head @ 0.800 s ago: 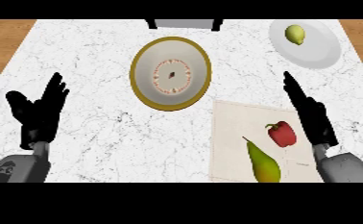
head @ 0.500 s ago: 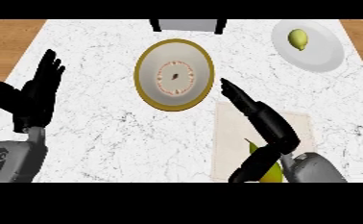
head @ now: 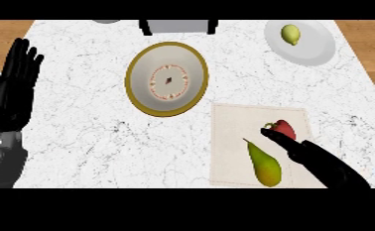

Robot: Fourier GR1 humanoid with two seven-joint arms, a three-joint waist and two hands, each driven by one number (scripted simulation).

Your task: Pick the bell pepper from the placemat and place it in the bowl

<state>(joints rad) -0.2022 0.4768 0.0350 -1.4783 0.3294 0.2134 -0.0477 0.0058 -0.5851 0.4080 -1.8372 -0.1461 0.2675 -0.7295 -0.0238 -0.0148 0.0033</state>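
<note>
A red bell pepper [head: 285,128] lies on the beige placemat [head: 230,145] at the lower right. My right hand [head: 311,158] comes in from the lower right corner with straight fingers, and its fingertips [head: 268,134] touch the pepper's near left side. The hand covers part of the pepper. The bowl [head: 167,79], white inside with a gold rim, stands in the middle of the counter, up and left of the placemat. My left hand [head: 18,84] is open at the left edge, fingers up, resting.
A green-yellow pear [head: 264,165] lies on the placemat just left of my right hand. A white plate [head: 316,51] with a lemon [head: 291,34] sits at the back right. A grey object [head: 178,26] stands at the back edge.
My right hand has drawn back toward the lower right, uncovering the pear and pepper, with fingertips now at the pepper. The left hand has shifted a little toward the left edge.
</note>
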